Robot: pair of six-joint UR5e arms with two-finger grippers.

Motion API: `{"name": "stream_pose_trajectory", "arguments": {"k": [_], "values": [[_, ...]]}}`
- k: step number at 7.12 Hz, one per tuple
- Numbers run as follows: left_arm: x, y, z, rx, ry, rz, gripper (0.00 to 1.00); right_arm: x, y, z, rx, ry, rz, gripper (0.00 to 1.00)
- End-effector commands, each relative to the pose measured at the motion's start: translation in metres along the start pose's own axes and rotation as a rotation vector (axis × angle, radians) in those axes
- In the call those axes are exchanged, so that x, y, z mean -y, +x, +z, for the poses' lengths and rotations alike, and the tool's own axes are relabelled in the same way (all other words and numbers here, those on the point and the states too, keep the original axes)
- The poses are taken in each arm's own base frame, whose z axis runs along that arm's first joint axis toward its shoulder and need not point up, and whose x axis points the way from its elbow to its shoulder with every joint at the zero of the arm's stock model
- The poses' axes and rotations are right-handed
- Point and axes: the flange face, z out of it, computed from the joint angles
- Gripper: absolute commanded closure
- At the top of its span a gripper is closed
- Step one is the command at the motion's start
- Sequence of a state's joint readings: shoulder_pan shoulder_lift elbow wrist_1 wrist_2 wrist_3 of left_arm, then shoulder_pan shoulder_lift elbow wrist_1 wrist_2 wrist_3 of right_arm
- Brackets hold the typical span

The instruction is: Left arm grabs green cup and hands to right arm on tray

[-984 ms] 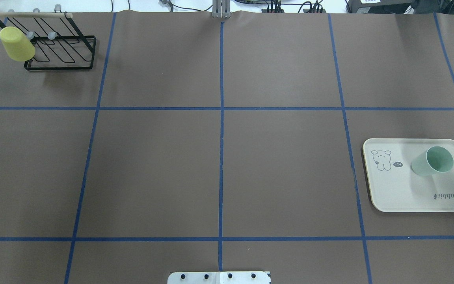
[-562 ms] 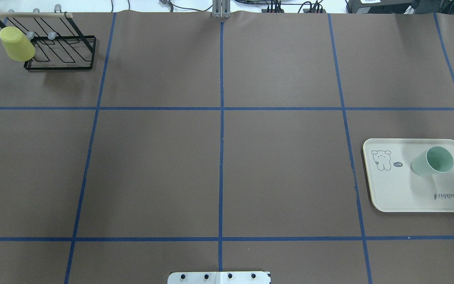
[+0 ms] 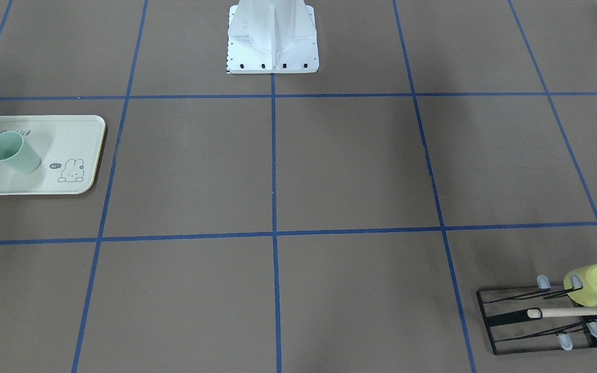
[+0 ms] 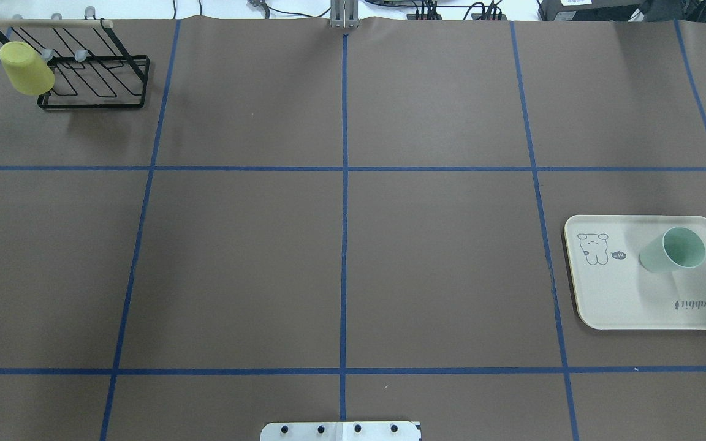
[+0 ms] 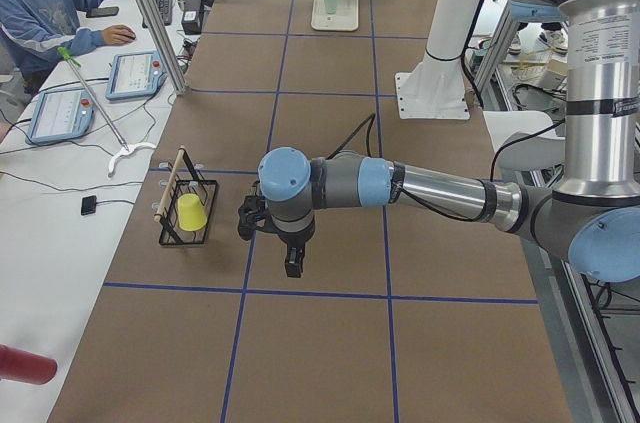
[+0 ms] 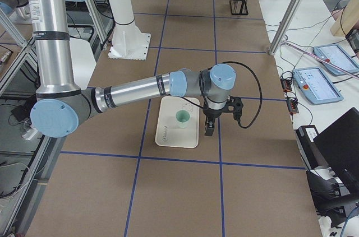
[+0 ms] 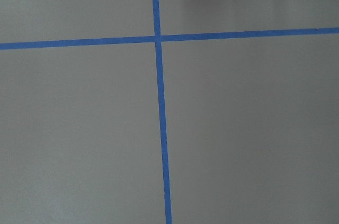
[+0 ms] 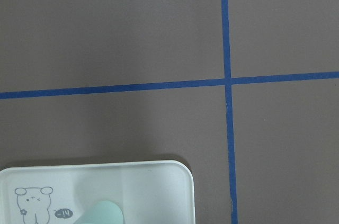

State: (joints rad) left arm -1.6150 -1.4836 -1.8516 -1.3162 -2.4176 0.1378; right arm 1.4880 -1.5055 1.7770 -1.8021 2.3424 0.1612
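The green cup (image 4: 671, 251) stands upright on the tray (image 4: 622, 300) at the table's right side; both also show in the front view, the cup (image 3: 12, 153) on the tray (image 3: 65, 134). Neither arm shows in the overhead or front views. In the exterior left view the left gripper (image 5: 290, 265) hangs above the table, right of the black wire rack (image 5: 187, 211). In the exterior right view the right gripper (image 6: 209, 129) hangs just beside the tray (image 6: 168, 133) and the cup (image 6: 182, 118). I cannot tell whether either gripper is open or shut.
A yellow-green cup (image 4: 26, 67) hangs upside down on the black wire rack (image 4: 102, 79) at the far left corner. The robot's white base (image 3: 272, 41) stands at the near middle edge. Blue tape lines cross the brown table. An operator sits at a side desk (image 5: 40, 13).
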Motion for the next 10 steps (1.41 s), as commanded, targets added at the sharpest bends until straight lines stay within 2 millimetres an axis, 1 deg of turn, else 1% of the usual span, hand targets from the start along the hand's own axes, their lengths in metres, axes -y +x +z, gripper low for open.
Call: {"name": "stream_pose_trajectory", "arguments": {"k": [1, 2, 4, 5, 7, 8, 9, 10], "values": [[-0.001, 0.0, 0.001, -0.008, 0.0, -0.003, 0.0, 0.0, 0.0, 0.0, 0.0, 0.001, -0.001, 0.0], [0.002, 0.002, -0.002, -0.007, 0.007, 0.007, 0.0, 0.0, -0.004, -0.004, 0.001, 0.008, -0.008, 0.0], [0.006, 0.001, 0.0, -0.003, 0.026, 0.031, 0.0, 0.001, 0.0, 0.0, 0.0, 0.001, 0.003, 0.0], [0.008, 0.009, -0.008, -0.002, 0.051, 0.056, 0.0, 0.002, -0.001, -0.001, 0.002, 0.002, 0.002, 0.0], [0.012, 0.019, -0.017, 0.0, 0.068, 0.074, 0.0, 0.005, -0.003, -0.002, 0.001, 0.004, 0.003, 0.0], [0.004, 0.031, -0.027, 0.007, 0.087, 0.096, 0.0, 0.005, -0.003, -0.002, 0.001, 0.005, 0.002, 0.0], [0.004, 0.03, -0.026, 0.005, 0.084, 0.092, 0.0, 0.006, -0.001, 0.001, 0.0, -0.001, 0.007, 0.0], [0.002, 0.032, -0.03, 0.005, 0.09, 0.095, 0.0, 0.005, -0.003, -0.001, 0.001, 0.003, 0.002, 0.0]]}}
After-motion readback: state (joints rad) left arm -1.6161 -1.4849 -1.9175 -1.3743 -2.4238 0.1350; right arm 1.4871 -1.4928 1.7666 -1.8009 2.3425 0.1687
